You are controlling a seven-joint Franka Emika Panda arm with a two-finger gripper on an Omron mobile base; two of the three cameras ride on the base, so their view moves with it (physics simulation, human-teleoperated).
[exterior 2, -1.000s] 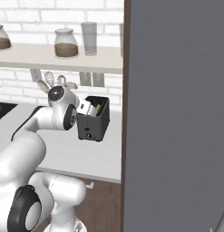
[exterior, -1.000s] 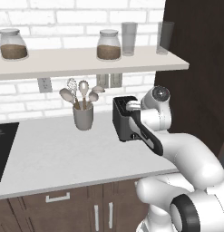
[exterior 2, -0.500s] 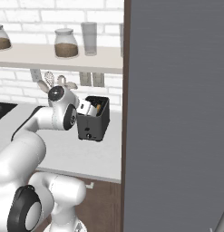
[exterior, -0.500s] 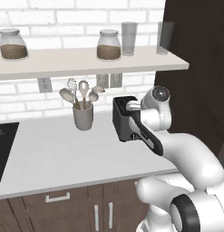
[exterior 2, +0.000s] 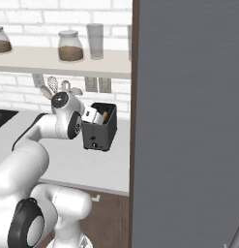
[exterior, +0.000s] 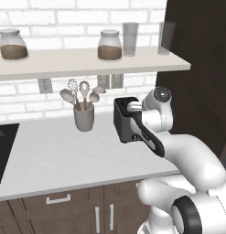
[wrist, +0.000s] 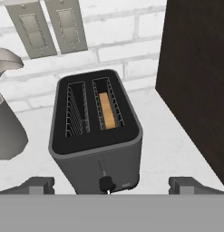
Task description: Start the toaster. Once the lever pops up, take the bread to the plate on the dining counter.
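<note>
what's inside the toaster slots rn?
The toaster has bread standing in its right slot, as the hand view shows it; only the slice's top edge shows, the rest is down in the slot. The left slot shows bare wire guides.

Bread (wrist: 107,111) mostly sunk in the toaster (wrist: 95,136) slot — toaster's far side behind the arm

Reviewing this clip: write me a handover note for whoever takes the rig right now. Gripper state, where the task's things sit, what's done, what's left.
Gripper: open, empty, poised just in front of the toaster's lever end.
Toaster: on the light worktop beside the utensil holder, near the dark wall panel.
Bread: down in the right-hand slot seen from the hand view; the other slot is empty.
Lever: low on the near end; I cannot tell whether it has been pressed.
Left: confirm toasting has started, wait for the pop, carry the bread to the plate.
</note>
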